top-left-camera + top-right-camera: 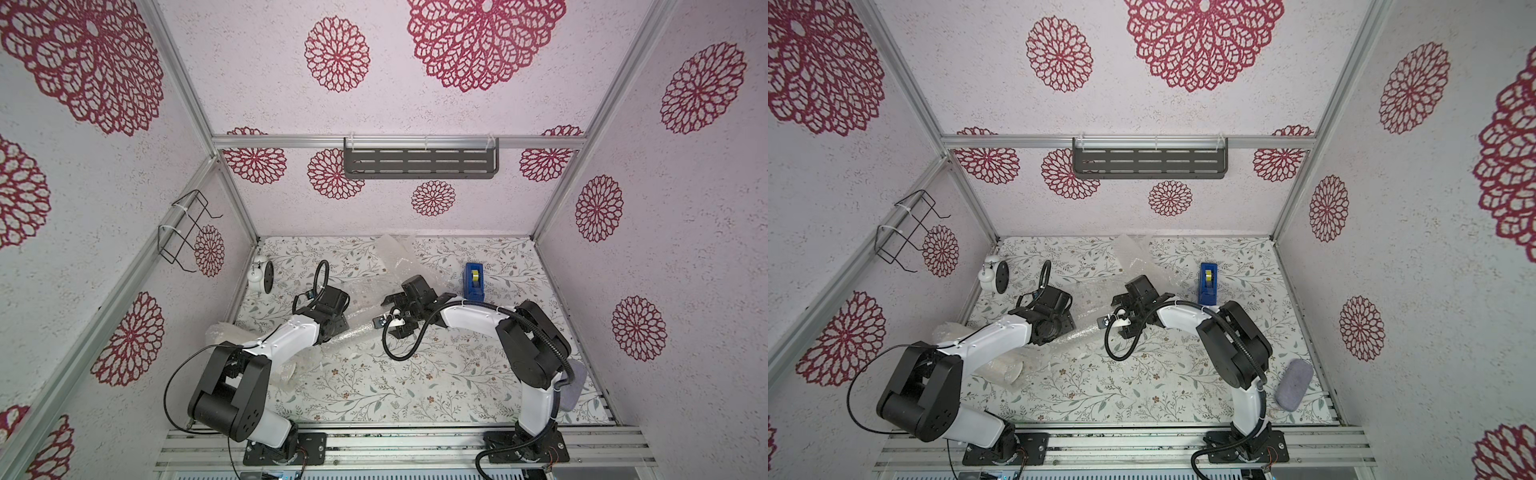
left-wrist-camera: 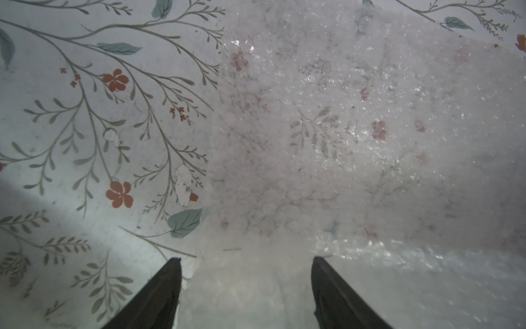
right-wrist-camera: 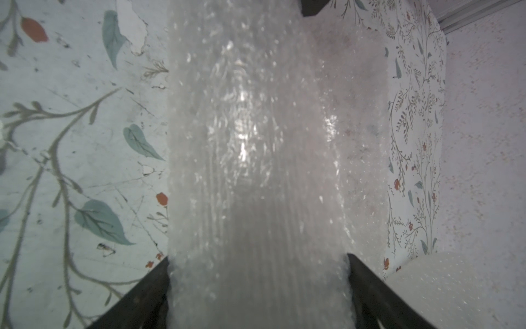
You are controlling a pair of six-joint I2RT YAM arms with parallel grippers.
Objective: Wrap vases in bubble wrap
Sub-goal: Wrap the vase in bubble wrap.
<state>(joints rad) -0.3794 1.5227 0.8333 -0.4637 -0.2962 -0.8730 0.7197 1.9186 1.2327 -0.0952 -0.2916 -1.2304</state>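
Centrally, right pincer [image 3: 257, 262] straddles wrapped vase [image 3: 256, 142], edges touching.

Pale walls [image 1: 478, 199], red floral medallions.

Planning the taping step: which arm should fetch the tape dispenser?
Right, probably: the blue tape dispenser stands close beside the right gripper; the left gripper sits farther off, at the wrapped roll's far end.

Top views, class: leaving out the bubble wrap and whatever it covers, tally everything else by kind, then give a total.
Robot arms: 2 (left arm, right arm)
Alarm clock: 1
Blue tape dispenser: 1
Grey pouch: 1
Wire rack: 1
Slotted wall shelf: 1
Total: 7
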